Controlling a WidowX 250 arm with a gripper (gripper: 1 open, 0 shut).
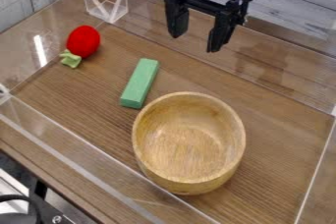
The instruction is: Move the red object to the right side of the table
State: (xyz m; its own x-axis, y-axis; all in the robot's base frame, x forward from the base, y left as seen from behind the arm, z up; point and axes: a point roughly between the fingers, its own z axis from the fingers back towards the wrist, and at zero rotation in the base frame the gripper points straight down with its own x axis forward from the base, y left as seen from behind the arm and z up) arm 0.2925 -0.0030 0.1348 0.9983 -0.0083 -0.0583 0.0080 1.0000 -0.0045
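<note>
Brown wood-grain surface (282, 130) with low clear acrylic walls along its edges, seen at a slant from one camera.

Black two-fingered end effector (197, 37) hangs near the top of the view, around 12 o'clock from the middle of the surface. It points down. Its fingers (175, 24) stand well apart with nothing between them: open and empty. It is above the surface, touching nothing that can be seen.

Small round bright-red toy fruit (84, 38) sits on the surface out toward 10 o'clock, near the left wall. A small light-green leafy bit (69, 60) lies just beside it on its lower-left; whether the two are joined cannot be told. The red fruit is well apart from the end effector, which is off to its right.

Green rectangular block (140, 82) lies flat near the centre, long axis running from about 1 o'clock to 7 o'clock. It sits between the red fruit and the bowl.

Round light wooden bowl (190, 140), upright and empty, takes up the 5 o'clock area, its rim just beside the lower end of the green block.

A clear angled acrylic piece (106, 4) stands at about 11 o'clock near the far wall.
</note>
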